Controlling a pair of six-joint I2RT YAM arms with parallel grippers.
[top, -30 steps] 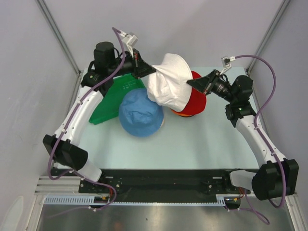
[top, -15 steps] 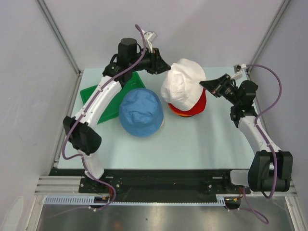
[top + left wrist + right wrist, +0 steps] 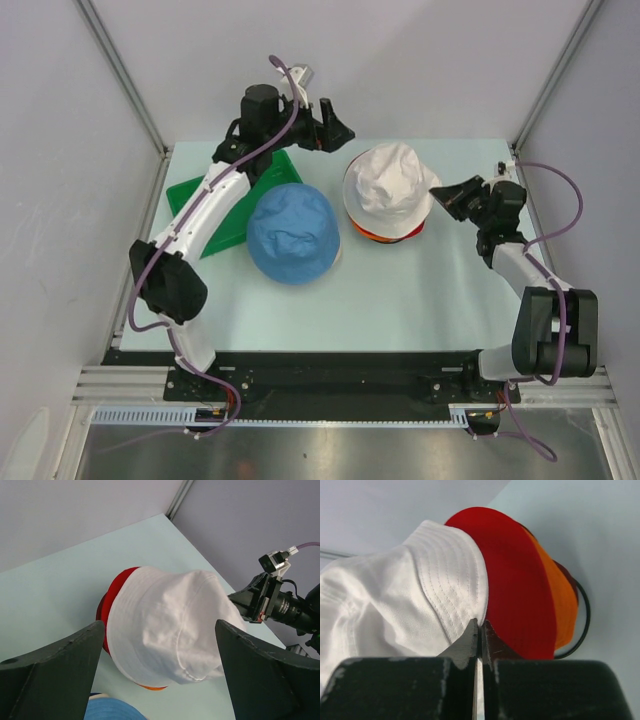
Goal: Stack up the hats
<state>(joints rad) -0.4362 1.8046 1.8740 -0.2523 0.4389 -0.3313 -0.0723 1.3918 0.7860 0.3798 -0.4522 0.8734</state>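
Starting at your near edge, the pale worktop (image 3: pixel 420 300) carries the light blue hat (image 3: pixel 292 232) closest to you, crown up with another hat's cream brim peeking out beneath it. Its left side meets the right edge of the green tray (image 3: pixel 195 212), which lies flat at an angle towards the far left corner. Look just right of the blue one and a touch farther back and there's your stack. The white hat (image 3: pixel 390 188) sits on top, crown up and a little rumpled. The red hat (image 3: pixel 512 580) is directly beneath it, its brim showing round the right side. Below that is the orange hat (image 3: pixel 560 605), with only a sliver peeking out at the near edge from above. Under the orange brim, the right wrist view catches a thin black wire hoop (image 3: pixel 583 611) against the worktop. Your right claw (image 3: pixel 443 194) is in at the stack's right side, jaws pressed together. The tips sit right at the edge of the white brim where it overlaps the red. You cannot tell from these views whether any fabric is pinched between them. Farthest back, beyond the tray's far corner, your left claw (image 3: pixel 335 125) hangs with its jaws spread wide apart and nothing between them. Its dark fingers (image 3: pixel 60 665) frame the white hat from the left, clear of the fabric.
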